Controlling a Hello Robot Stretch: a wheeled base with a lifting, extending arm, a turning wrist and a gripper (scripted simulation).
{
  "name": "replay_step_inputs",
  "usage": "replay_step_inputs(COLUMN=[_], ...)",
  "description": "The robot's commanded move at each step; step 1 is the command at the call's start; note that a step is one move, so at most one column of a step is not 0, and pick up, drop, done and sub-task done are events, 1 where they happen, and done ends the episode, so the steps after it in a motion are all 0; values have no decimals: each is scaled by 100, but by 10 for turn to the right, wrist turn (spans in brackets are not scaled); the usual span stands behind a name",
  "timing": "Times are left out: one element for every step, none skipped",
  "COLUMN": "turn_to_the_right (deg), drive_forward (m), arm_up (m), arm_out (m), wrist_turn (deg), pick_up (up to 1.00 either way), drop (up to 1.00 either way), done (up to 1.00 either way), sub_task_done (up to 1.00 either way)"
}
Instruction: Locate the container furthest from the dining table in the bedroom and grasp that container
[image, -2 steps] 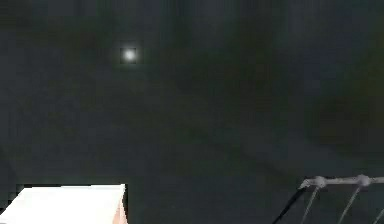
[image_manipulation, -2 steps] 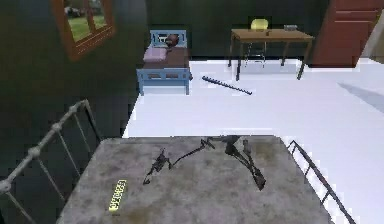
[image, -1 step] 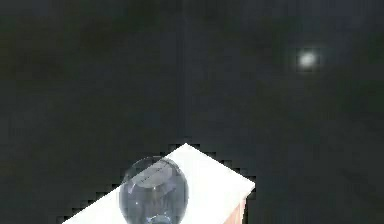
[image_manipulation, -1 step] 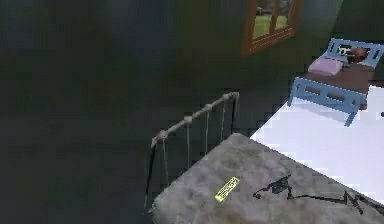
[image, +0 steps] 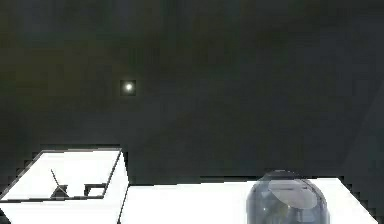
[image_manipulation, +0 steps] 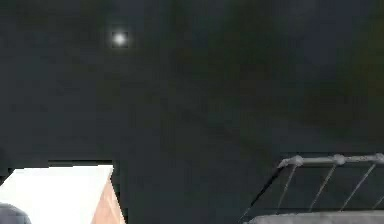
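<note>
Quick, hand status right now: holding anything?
Hand: cannot be told from these pictures. A rounded glassy thing rests on the white surface ahead.

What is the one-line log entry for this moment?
forward: white box left, glass bowl right, white surface | arm side: metal rail right | dark wall

ahead of me a flat white top (image: 190, 205) runs along the forward view's bottom edge. on it, at the left, stands an open white box (image: 80, 178) with small dark marks inside. at the right sits a rounded grey glassy vessel (image: 288, 202), well apart from the box. in my arm side view's lower left a white slab (image_manipulation: 55, 188) with a tan side shows; i cannot tell whether it is the same top.
</note>
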Motion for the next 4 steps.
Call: replay_step_inputs(turn_to_the_right=[-450, -120, 0, 0], drive_forward=[0, 0, 0, 0], arm_up=[0, 0, 50, 38], arm_out=[0, 0, 0, 0], wrist_turn=[0, 0, 0, 0], pick_up=[0, 0, 0, 0], drop=[0, 0, 0, 0], done=[0, 0, 0, 0], sub_task_done=[0, 0, 0, 0])
